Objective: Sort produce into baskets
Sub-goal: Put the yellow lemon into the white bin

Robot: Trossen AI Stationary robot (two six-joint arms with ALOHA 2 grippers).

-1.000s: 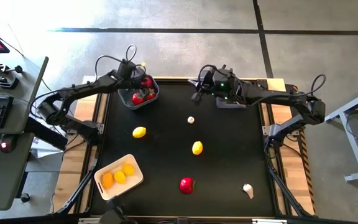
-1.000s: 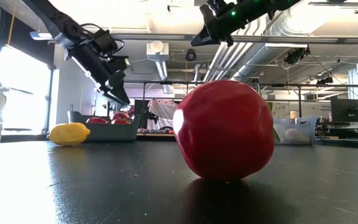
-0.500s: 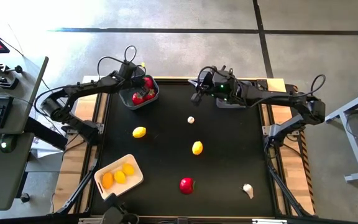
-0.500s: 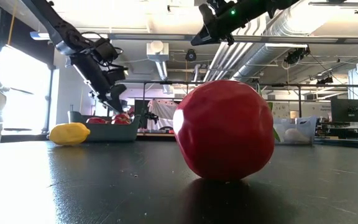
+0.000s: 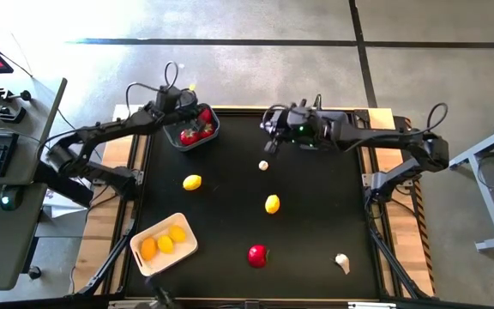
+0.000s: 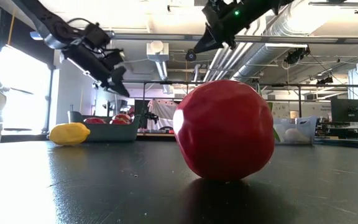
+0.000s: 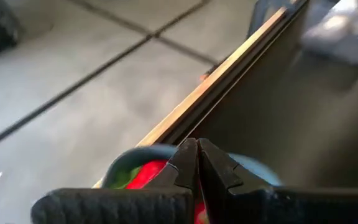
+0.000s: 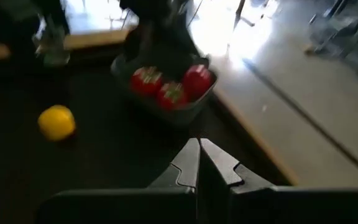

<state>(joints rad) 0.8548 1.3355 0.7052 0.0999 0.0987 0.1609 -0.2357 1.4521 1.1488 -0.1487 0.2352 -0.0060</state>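
— So, where do the two grippers stand?

— Left gripper (image 5: 181, 112) hangs over the blue bin (image 5: 213, 132) at the far left of the mat (image 5: 316, 223), fingers pressed together, nothing between them. Right gripper (image 5: 270, 130) is up in the air near the far edge, just to the left of the dark bin (image 5: 311, 143), also closed and empty.

— What's in the blue bin?

— Red pieces with green tops (image 5: 197, 131); the right wrist view shows three (image 8: 171, 84).

— And the tray?

— Cream tray (image 5: 185, 249) sits at the near left corner, holding three orange fruits (image 5: 164, 244).

— What's loose on the mat?

— One lemon (image 5: 192, 182) left of centre, near the blue bin. Another lemon (image 5: 272, 203) around the middle. A small garlic bulb (image 5: 263, 165) lies on the mat just below the right gripper in the high view. A red piece (image 5: 257, 255) is near the front edge, so close to the low camera that it fills the middle of that view (image 6: 224, 129). A second garlic (image 5: 342, 262) lies at the near right.

— Anything in the dark bin?

— Cannot tell; the right arm covers most of it.
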